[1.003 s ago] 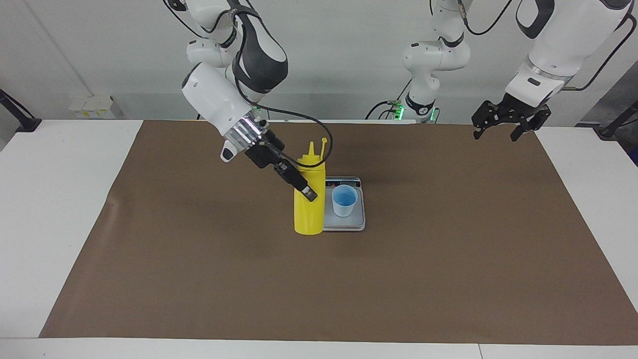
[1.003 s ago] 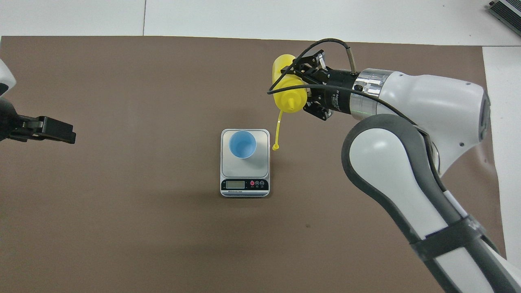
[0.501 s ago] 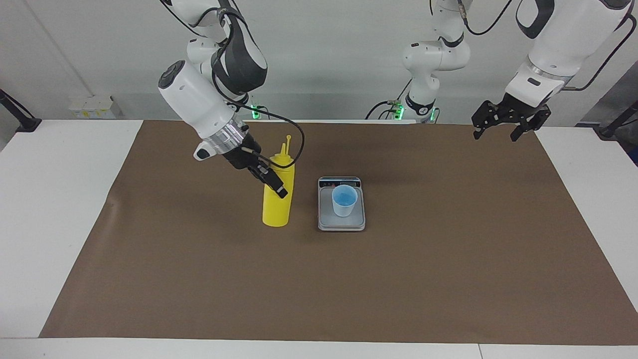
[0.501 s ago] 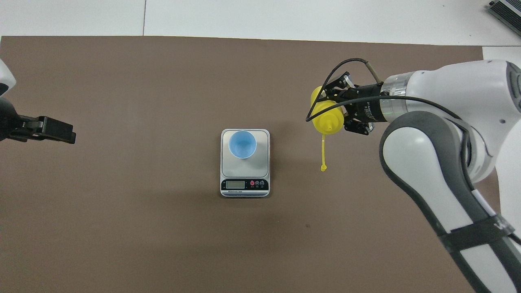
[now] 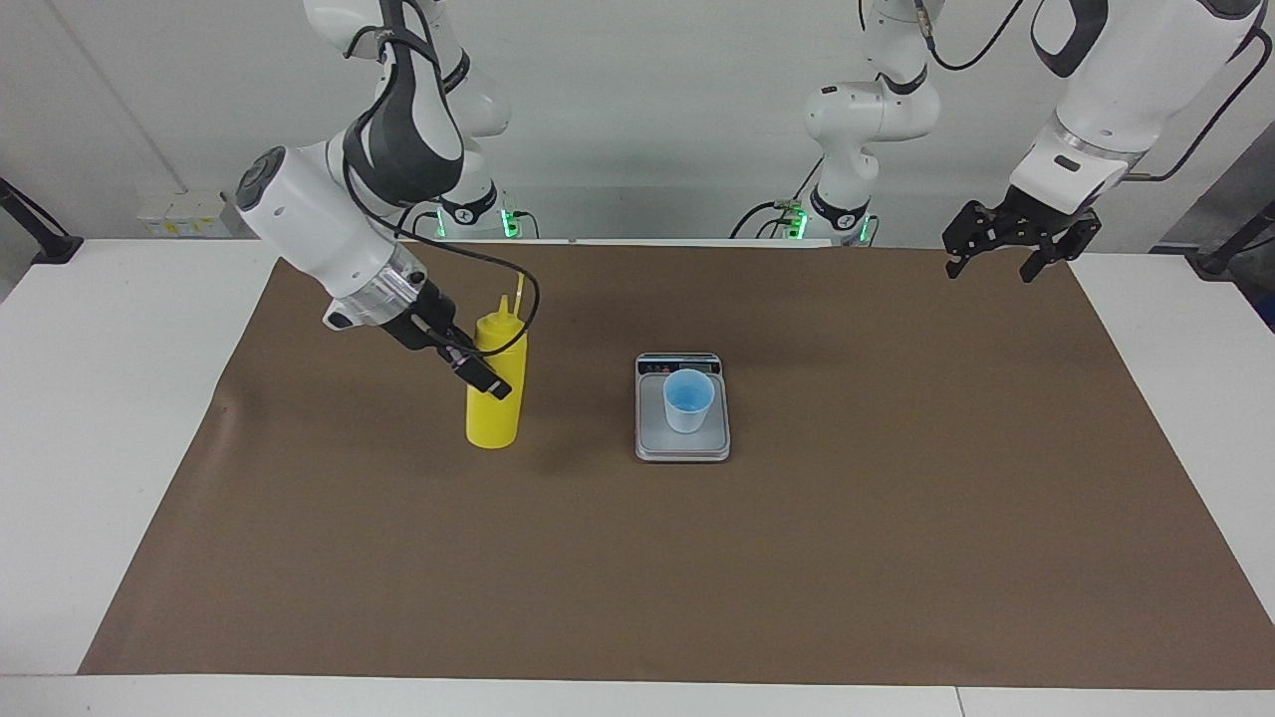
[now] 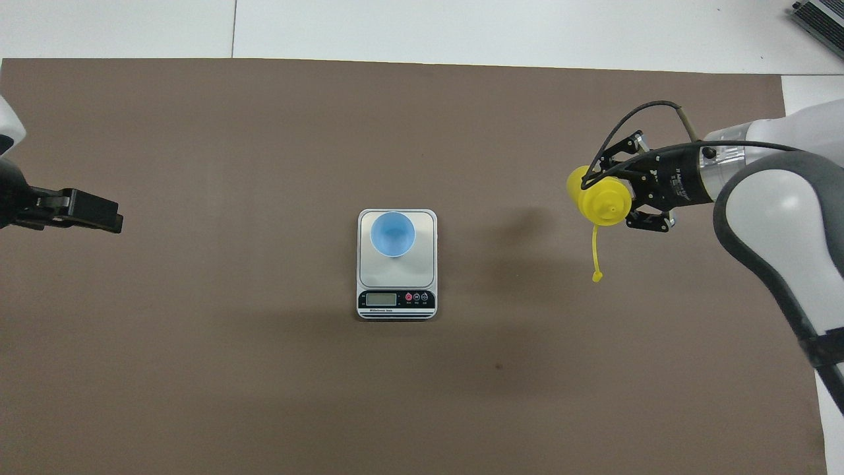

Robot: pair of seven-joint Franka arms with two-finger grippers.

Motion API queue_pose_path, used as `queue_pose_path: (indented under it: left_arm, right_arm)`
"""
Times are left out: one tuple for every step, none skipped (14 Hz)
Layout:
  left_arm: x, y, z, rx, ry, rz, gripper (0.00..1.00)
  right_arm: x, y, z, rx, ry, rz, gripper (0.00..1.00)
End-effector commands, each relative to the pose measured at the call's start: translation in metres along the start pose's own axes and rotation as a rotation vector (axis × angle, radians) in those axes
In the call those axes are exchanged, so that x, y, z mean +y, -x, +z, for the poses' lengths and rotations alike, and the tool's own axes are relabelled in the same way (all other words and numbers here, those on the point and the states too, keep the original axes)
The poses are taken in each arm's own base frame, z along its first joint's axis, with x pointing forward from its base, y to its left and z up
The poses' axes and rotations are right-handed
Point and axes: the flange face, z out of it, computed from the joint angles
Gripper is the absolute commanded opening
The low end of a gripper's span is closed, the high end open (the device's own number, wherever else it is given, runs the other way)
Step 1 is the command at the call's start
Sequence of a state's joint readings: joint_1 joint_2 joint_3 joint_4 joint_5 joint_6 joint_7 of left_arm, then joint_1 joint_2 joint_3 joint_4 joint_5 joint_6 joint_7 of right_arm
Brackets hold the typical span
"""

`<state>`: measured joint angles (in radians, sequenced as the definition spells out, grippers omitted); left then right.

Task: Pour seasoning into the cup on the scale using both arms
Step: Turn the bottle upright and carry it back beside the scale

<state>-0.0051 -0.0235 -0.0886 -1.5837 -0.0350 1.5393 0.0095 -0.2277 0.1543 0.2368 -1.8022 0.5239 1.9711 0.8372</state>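
The right gripper (image 5: 483, 378) has its jaws clamped on the yellow squeeze bottle (image 5: 494, 398), gripping it around the upper part of its body. The bottle is held upright, its base above the brown mat (image 5: 637, 558) that covers the middle of the bench (image 5: 100, 398). It is well apart from the scale (image 5: 682, 443), toward the right arm's end of the bench. Its domed nozzle points up, and the thin tethered cap strap (image 6: 596, 254) hangs free from the top, the cap off the nozzle.

The silver-grey digital scale lies flat near the middle of the mat, its dark display strip (image 6: 396, 299) along the short edge nearest the robots. The small light-blue cup (image 5: 688, 399) stands upright on the weighing plate, set on the part of the plate away from the display. Its inside is a brighter blue; whether anything is in it cannot be made out.

The left gripper (image 5: 999, 261) waits in the air over the mat at the left arm's end of the bench, well apart from the scale and cup. Its jaws stand apart and hold nothing.
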Motion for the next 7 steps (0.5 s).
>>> queue_pose_path:
  left_arm:
    - [-0.002,0.005,0.0,0.009,-0.006,-0.012,1.0]
    - [-0.002,0.005,0.0,0.009,-0.006,-0.012,1.0]
    - [-0.003,0.005,0.001,0.007,-0.006,-0.012,1.0]
    - [-0.002,0.005,0.0,0.009,-0.006,-0.012,1.0]
    - [-0.003,0.005,0.001,0.007,-0.006,-0.013,1.0]
    - [-0.003,0.005,0.001,0.007,-0.006,-0.012,1.0]
    - [-0.003,0.005,0.001,0.007,-0.006,-0.012,1.0]
  right_arm:
    - [0.015,-0.024,-0.023,0.016,-0.003,0.095,0.0]
    - [0.022,-0.036,-0.026,0.017,-0.009,0.179,0.0]
    - [0.025,-0.044,-0.029,0.009,-0.027,0.278,0.0]
    - [0.031,-0.057,-0.028,0.006,-0.033,0.369,0.0]
    - [0.035,-0.065,-0.028,-0.02,-0.051,0.441,0.0]
    - [0.037,-0.074,-0.026,-0.066,-0.082,0.502,0.0]
    - [0.041,-0.083,-0.023,-0.094,-0.097,0.554,0.0]
